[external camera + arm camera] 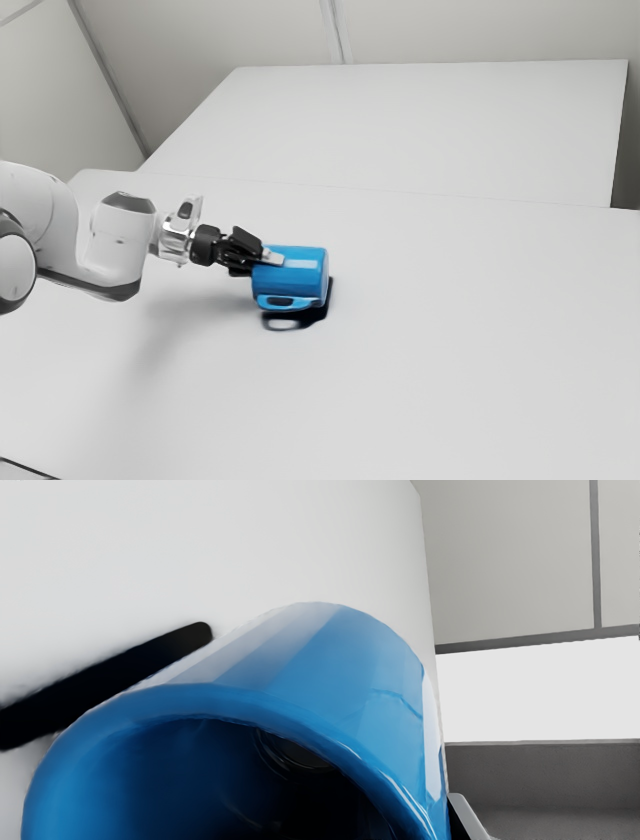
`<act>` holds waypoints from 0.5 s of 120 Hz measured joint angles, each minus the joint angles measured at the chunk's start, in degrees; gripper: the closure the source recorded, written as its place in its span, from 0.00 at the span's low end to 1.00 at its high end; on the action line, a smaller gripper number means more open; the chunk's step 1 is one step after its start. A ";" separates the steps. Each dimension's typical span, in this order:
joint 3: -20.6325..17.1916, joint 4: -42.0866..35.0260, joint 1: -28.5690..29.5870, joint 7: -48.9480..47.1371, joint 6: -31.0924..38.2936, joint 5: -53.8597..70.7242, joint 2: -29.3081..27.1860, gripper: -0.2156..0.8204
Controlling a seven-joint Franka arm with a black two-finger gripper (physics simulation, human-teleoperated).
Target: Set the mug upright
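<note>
One blue mug [300, 280] lies on its side above or on the white table [450, 350], its handle [307, 301] on the side nearest the exterior camera and a dark shadow [318, 313] beside and below it. Its open mouth faces the black gripper [267, 261], which meets the mug at the rim; whether it pinches the wall, I cannot tell. Beyond lie another pale surface [430, 120] and a light wall [480, 25].
</note>
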 joint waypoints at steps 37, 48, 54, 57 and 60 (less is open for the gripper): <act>0.10 0.28 -1.37 1.61 0.17 1.60 -2.05 0.95; 0.19 0.38 -2.22 1.07 1.35 7.62 -5.06 0.96; 0.30 0.82 -3.20 -0.04 2.18 12.93 -6.76 0.96; 0.31 1.16 -3.69 -0.81 2.59 15.98 -7.69 0.96; 0.32 1.50 -4.27 -1.68 2.97 19.10 -8.60 0.96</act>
